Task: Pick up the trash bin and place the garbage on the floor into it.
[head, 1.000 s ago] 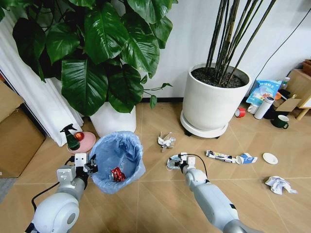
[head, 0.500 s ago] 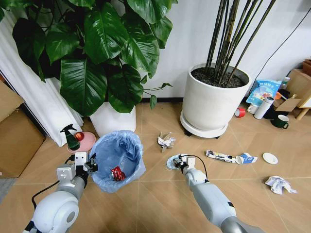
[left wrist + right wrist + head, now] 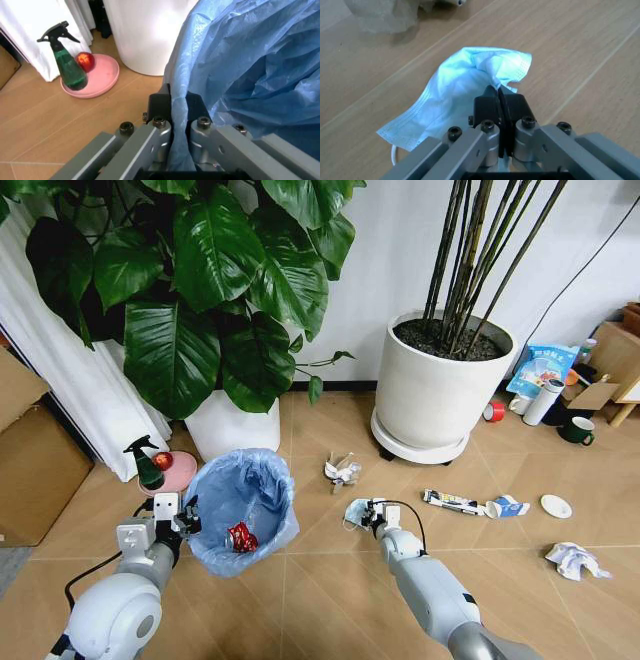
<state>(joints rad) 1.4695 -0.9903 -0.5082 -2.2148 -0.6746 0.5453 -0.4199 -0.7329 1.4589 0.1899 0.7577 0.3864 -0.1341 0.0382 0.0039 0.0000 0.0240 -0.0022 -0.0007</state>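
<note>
Robot holds a lined trash bin and pinches a face mask on the floor.

The left gripper (image 3: 177, 108) has its fingers closed on the trash bin (image 3: 242, 510) rim, keeping it beside the litter; a crushed red can (image 3: 241, 537) lies inside. The right gripper (image 3: 501, 107) has its fingers clamped on the blue face mask (image 3: 465, 88), seemingly for lifting. The liner hides the bin's dark body.
</note>
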